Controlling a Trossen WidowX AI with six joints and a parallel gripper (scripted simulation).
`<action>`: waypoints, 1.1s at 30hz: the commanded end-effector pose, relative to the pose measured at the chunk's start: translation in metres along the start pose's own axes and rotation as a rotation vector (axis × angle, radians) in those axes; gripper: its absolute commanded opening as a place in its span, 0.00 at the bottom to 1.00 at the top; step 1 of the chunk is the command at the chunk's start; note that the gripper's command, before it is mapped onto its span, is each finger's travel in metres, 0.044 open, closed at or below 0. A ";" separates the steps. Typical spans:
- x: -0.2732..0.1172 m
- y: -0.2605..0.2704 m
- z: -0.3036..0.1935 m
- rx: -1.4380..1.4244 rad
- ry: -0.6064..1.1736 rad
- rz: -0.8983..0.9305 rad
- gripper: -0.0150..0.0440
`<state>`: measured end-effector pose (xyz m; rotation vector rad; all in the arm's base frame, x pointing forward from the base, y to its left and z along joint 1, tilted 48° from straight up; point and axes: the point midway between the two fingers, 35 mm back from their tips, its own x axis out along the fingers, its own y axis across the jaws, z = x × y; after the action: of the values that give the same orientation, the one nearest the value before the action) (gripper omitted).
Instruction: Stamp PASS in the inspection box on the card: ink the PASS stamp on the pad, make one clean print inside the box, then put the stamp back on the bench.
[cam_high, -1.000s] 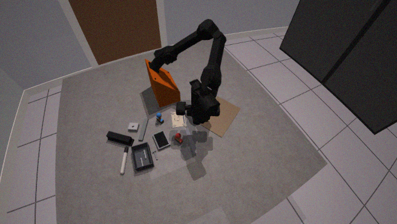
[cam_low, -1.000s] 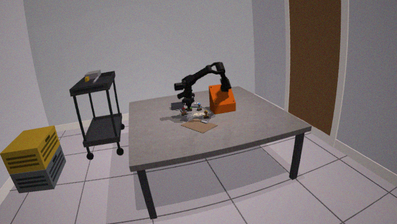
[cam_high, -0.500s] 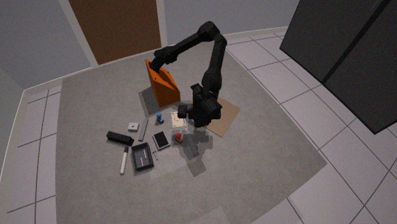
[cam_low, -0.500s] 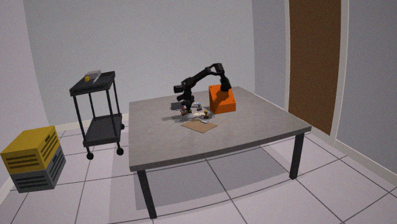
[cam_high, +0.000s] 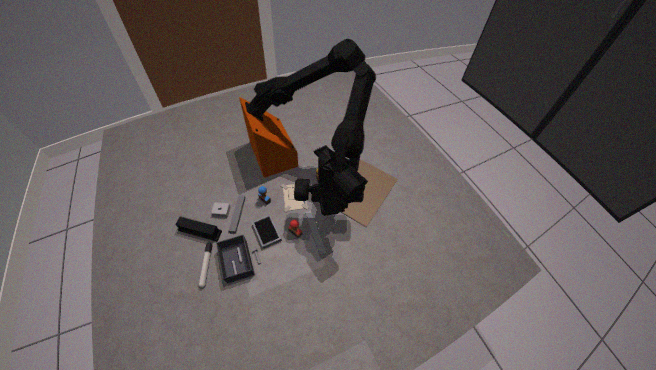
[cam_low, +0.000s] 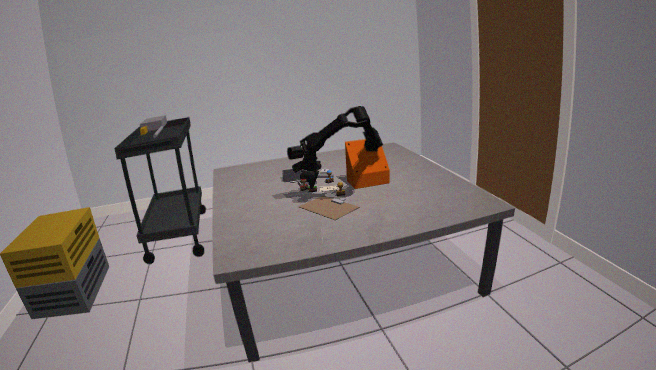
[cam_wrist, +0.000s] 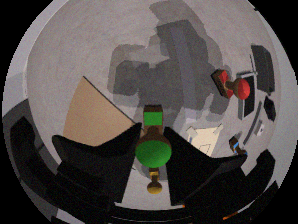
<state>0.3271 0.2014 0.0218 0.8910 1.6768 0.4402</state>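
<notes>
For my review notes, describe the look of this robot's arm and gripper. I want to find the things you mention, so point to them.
The arm (cam_high: 356, 100) (cam_low: 330, 131) is black throughout, with slim links and chunky, rounded joint housings. Its gripper (cam_wrist: 152, 128) is black too, with two broad fingers that taper towards their tips. I can make out no cables or markings on either.

The black arm (cam_high: 348, 95) (cam_low: 332, 129) is bent high at its elbow. The hand (cam_low: 311, 186) (cam_wrist: 152, 128) is pointed downward, and its fingers are closed on a green-topped stamp.
</notes>
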 end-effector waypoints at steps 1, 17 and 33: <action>0.008 -0.002 -0.001 0.009 0.003 -0.006 0.25; 0.025 -0.001 -0.003 0.001 0.004 0.002 0.30; -0.033 -0.001 0.004 0.004 -0.001 -0.011 0.69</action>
<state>0.3199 0.2045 0.0153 0.8748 1.7158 0.4287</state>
